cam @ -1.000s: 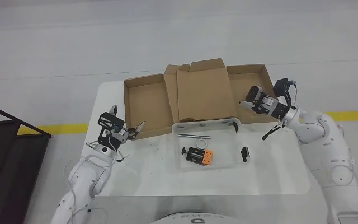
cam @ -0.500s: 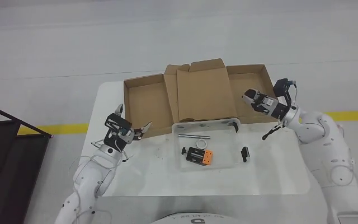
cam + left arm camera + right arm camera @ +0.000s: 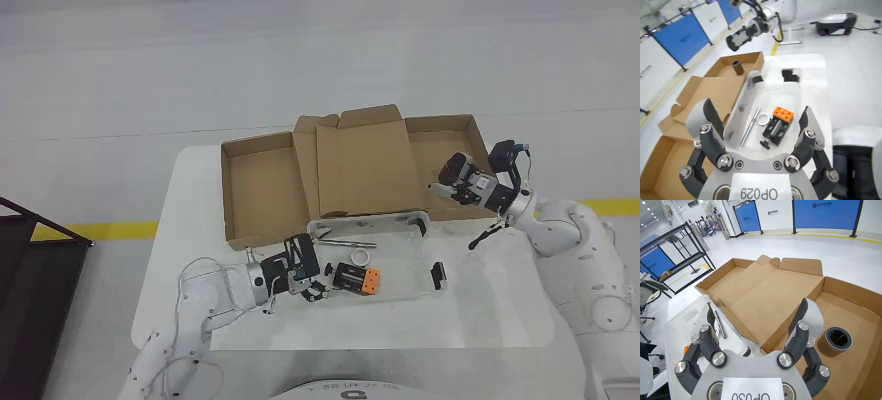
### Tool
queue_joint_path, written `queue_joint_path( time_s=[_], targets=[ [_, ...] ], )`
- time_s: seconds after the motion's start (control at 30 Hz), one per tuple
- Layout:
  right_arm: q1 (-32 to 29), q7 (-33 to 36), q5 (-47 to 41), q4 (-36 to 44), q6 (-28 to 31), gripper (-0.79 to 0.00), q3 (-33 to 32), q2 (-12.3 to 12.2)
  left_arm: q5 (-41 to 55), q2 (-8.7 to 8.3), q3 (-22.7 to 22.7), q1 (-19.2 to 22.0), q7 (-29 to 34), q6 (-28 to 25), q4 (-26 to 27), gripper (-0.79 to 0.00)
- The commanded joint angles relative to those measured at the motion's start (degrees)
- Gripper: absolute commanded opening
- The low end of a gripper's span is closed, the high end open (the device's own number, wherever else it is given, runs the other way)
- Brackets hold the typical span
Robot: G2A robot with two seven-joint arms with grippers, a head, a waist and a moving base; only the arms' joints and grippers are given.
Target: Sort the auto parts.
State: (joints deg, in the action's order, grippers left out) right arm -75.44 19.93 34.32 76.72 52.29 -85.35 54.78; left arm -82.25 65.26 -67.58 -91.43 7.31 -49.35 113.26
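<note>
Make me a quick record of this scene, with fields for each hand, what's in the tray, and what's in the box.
left hand: open, at the left end of the clear tray
right hand: open, above the right compartment of the cardboard box
tray holds: metal rod, white ring, black clamp with orange block
box holds: one dark cylinder, upright, right compartment

Wide-spread fingers (image 3: 712, 117) of the left gripper (image 3: 758, 111) frame a clear plastic tray (image 3: 776, 94) holding a thin steel rod (image 3: 750, 126), white ring (image 3: 763, 118), orange perforated block (image 3: 783, 113) and black bracket (image 3: 775, 130).
</note>
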Motion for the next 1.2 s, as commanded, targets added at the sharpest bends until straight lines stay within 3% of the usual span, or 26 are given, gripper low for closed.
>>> queue_joint_path(
  time_s=[0.0, 0.27, 0.37, 0.53, 1.17],
  targets=[
    [0.0, 0.0, 0.0, 0.0, 0.1, 0.0, 0.0, 0.0, 0.4, -0.09, 0.9, 1.5, 2.3, -2.7, -0.6, 0.0],
    [0.0, 0.0, 0.0, 0.0, 0.1, 0.0, 0.0, 0.0, -8.3, -0.23, 4.8, 4.3, 3.6, -1.1, -1.8, 0.0],
    [0.0, 0.0, 0.0, 0.0, 0.1, 0.0, 0.0, 0.0, -17.8, -0.28, 6.9, 4.2, 1.0, 5.4, -1.4, 0.0],
    [0.0, 0.0, 0.0, 0.0, 0.1, 0.0, 0.0, 0.0, -21.3, -0.07, 9.2, 4.6, -3.5, 11.1, -4.2, 0.0],
    [0.0, 0.0, 0.0, 0.0, 0.1, 0.0, 0.0, 0.0, -20.3, 0.72, 13.9, 10.5, -3.1, 11.4, -11.7, 0.0]
  ],
)
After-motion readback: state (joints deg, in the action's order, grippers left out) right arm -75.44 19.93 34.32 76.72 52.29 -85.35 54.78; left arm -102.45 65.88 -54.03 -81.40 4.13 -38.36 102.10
